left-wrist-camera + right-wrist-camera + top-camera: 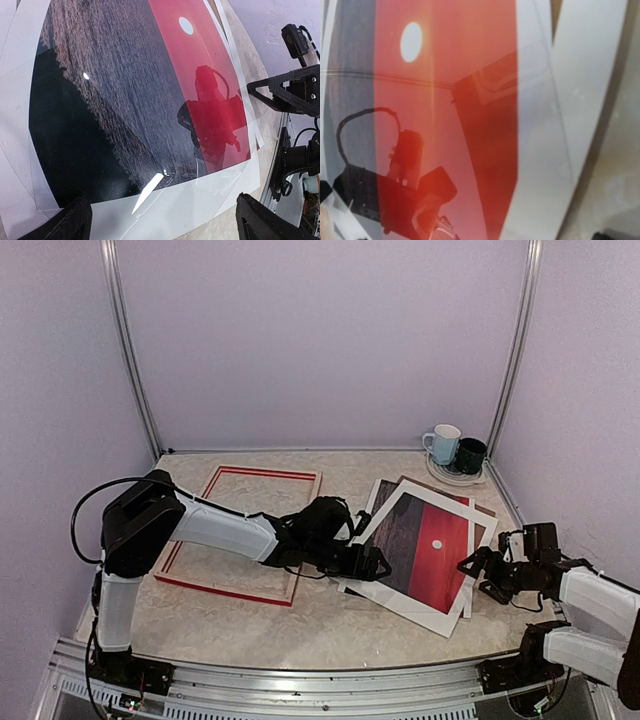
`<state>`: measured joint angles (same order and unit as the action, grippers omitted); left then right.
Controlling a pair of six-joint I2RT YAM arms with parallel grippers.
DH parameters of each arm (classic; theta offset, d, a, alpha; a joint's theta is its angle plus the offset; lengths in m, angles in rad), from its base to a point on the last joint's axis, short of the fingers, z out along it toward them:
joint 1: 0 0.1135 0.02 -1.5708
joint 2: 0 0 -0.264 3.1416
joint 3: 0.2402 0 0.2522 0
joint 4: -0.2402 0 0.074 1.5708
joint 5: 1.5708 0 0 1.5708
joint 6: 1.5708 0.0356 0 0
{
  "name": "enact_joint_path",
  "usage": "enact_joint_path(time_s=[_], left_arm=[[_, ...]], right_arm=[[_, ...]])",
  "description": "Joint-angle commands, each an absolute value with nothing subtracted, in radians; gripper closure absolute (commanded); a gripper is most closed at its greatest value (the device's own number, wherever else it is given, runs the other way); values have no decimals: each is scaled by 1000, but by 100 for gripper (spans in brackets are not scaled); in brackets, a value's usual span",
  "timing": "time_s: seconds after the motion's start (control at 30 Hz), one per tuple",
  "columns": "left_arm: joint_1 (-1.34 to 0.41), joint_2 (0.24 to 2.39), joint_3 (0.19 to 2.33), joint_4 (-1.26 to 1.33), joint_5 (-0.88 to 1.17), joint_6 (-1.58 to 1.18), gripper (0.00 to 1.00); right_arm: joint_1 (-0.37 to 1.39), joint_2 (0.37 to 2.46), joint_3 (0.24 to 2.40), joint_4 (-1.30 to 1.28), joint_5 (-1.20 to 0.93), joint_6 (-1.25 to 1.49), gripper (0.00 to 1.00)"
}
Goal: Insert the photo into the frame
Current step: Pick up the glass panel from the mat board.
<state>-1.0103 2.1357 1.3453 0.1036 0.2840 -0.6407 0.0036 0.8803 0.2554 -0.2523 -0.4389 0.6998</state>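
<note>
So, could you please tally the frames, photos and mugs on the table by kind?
frame: 1
photo: 1
mugs: 2, a white mug and a dark mug
total: 4

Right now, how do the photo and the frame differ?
The frame is a hollow red outline on the left; the photo is a solid print on the right. The frame sits nearly square to the table; the photo is turned diagonally, atop other sheets. Both lie flat, rectangular.
</note>
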Motion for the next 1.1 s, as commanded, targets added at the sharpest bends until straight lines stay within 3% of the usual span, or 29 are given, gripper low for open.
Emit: enact_joint_path(time_s=[0.0,0.4,1.07], left_arm=[[-1019,2166,1334,98,296,-649,1],[-1020,2170,1325,104,300,-647,1],[-1021,2174,1302,133,321,-650,1]], right_arm=[[-3,870,233,-260,-482,716,4],[-3,751,270,-283,-540,779,11],[-3,763,163,-41,-689,924,18]])
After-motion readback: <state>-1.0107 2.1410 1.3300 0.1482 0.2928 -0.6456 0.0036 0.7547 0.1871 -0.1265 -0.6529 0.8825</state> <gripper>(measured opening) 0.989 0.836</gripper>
